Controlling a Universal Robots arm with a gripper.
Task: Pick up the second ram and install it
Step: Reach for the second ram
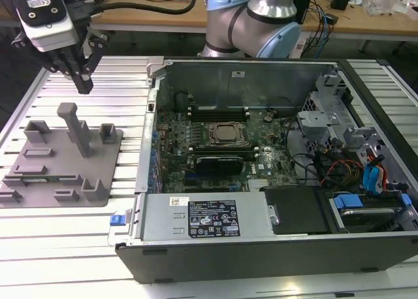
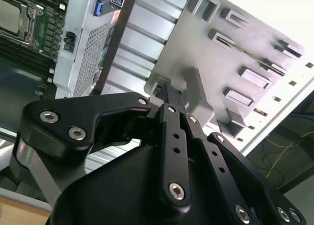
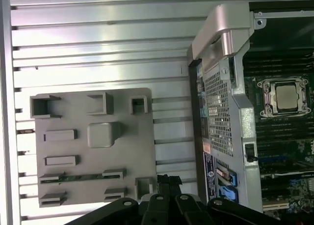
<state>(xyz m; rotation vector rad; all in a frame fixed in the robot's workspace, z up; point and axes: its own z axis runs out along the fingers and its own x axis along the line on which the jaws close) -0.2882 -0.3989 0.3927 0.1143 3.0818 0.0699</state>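
Gripper (image 1: 85,85) hovers over the grey tray (image 1: 65,163) on the counter (image 1: 65,247), fingers together, empty. Second ram (image 3: 83,177) lies seated in the tray.

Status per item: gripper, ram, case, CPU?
gripper: shut, empty, in the air near the tray
ram: in the tray, not gripped
case: open
CPU: seated, bare
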